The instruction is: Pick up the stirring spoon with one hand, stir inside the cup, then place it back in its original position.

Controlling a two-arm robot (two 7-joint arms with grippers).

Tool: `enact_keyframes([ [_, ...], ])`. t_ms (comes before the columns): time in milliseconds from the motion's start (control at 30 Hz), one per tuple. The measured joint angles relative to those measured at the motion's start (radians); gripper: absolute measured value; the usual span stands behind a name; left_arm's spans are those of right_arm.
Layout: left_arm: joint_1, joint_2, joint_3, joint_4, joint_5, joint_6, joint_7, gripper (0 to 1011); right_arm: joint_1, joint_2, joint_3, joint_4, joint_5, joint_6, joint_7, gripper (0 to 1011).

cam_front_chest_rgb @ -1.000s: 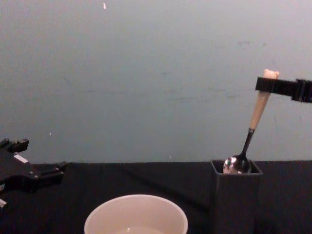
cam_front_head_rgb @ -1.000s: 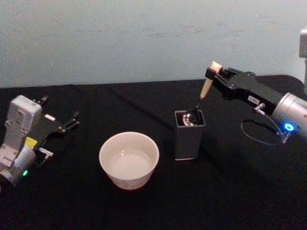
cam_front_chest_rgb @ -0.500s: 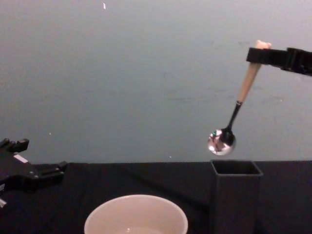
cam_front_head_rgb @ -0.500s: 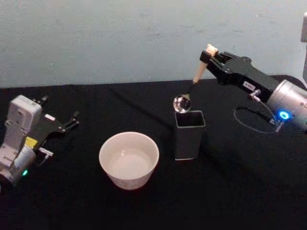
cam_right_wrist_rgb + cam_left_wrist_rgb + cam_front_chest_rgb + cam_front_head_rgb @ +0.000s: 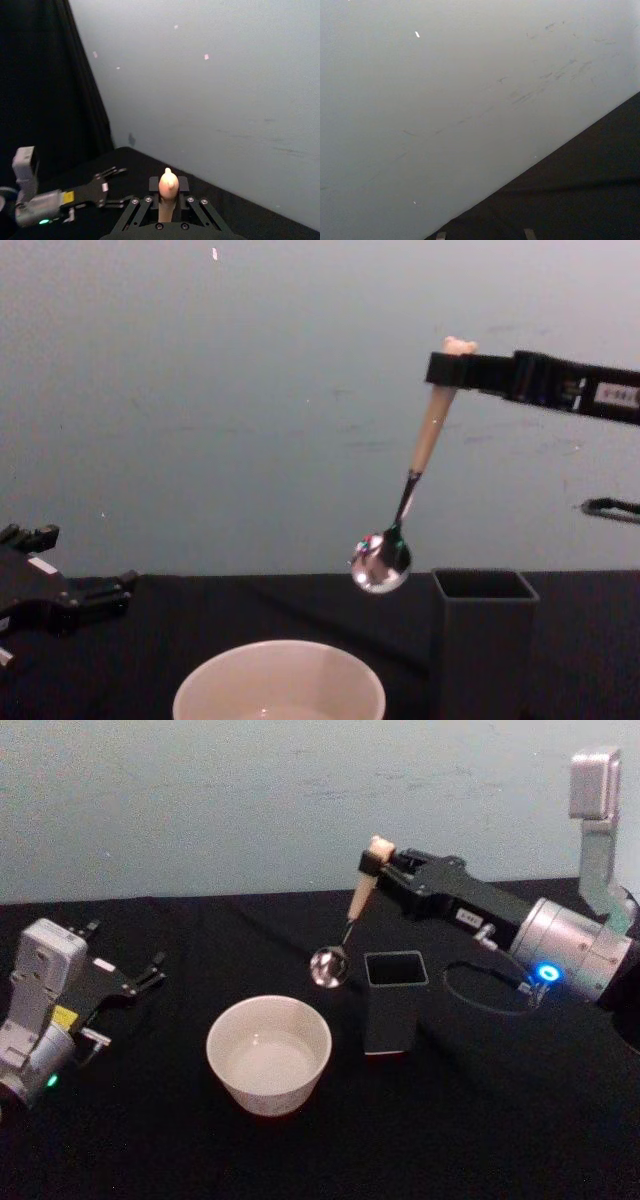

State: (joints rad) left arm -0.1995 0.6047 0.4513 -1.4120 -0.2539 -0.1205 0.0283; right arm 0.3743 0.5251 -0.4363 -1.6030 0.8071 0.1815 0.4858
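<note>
Carried leftward clear of the dark grey square holder box (image 5: pixel 393 1000), slim bear-topped, silver-bowled stirring spoon (image 5: pixel 351 916) clenched in black boxy right gripper (image 5: pixel 378 860), hanging just short of the wide cream-white round cup (image 5: pixel 268 1095); centre over it before lowering; smaller black left gripper (image 5: pixel 145 976) parked, splayed.

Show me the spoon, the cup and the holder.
spoon (image 5: pixel 381 565), chest view, on its shiny bowl.
cup (image 5: pixel 267 1094), head view, on its outer wall.
holder (image 5: pixel 390 1020), head view, on its front wall.

Black cloth-covered table (image 5: pixel 300 1160) w/ pale blue-grey wall (image 5: pixel 250 800) behind.
</note>
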Motion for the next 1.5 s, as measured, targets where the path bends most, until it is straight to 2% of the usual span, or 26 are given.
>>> enact_keyframes([
  [267, 0.0, 0.0, 0.0, 0.0, 0.0, 0.0, 0.0, 1001, 0.006, 0.006, -0.066, 0.001, -0.009, -0.013, 0.034, 212],
  [300, 0.0, 0.0, 0.0, 0.0, 0.0, 0.0, 0.0, 1001, 0.006, 0.006, -0.066, 0.001, -0.009, -0.013, 0.034, 212],
  [467, 0.0, 0.0, 0.0, 0.0, 0.0, 0.0, 0.0, 1001, -0.001, 0.014, -0.114, 0.007, -0.061, -0.045, 0.054, 212],
  [533, 0.0, 0.0, 0.0, 0.0, 0.0, 0.0, 0.0, 1001, -0.002, 0.014, -0.119, 0.007, -0.067, -0.047, 0.057, 212],
  [733, 0.0, 0.0, 0.0, 0.0, 0.0, 0.0, 0.0, 1001, -0.016, 0.013, -0.154, 0.012, -0.128, -0.085, 0.072, 212],
  [967, 0.0, 0.0, 0.0, 0.0, 0.0, 0.0, 0.0, 1001, -0.031, -0.007, -0.167, 0.021, -0.168, -0.117, 0.082, 212],
  [1500, 0.0, 0.0, 0.0, 0.0, 0.0, 0.0, 0.0, 1001, -0.028, -0.064, -0.198, 0.055, -0.256, -0.147, 0.098, 212],
])
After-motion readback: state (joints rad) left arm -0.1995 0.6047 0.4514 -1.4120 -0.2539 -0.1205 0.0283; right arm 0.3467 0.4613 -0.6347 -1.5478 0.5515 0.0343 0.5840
